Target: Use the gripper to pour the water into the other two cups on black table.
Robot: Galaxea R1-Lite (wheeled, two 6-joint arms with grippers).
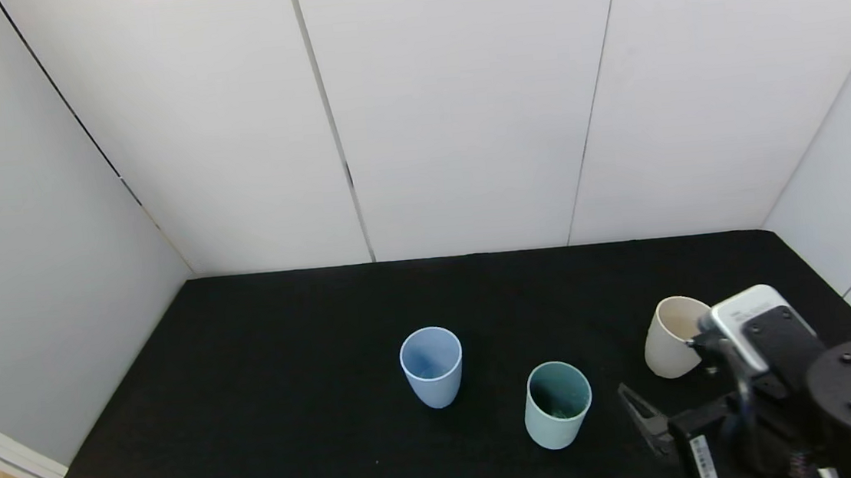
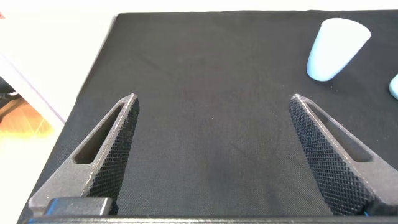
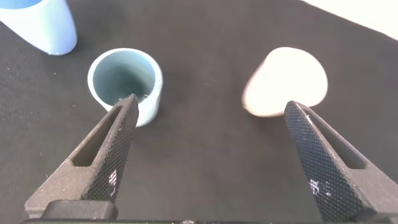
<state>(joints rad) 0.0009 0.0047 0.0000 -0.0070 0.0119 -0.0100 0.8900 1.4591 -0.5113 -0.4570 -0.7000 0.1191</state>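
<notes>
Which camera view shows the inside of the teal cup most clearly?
The right wrist view: it looks down into the teal cup, just ahead of the open right gripper. The head view shows the cup more from the side. The left wrist view catches only its edge.

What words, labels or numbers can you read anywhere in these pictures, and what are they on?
White barcode label on the right gripper: too small to read.
Teal cup, blue cup and cream cup: no print or markings.
Nothing else carries text.
</notes>
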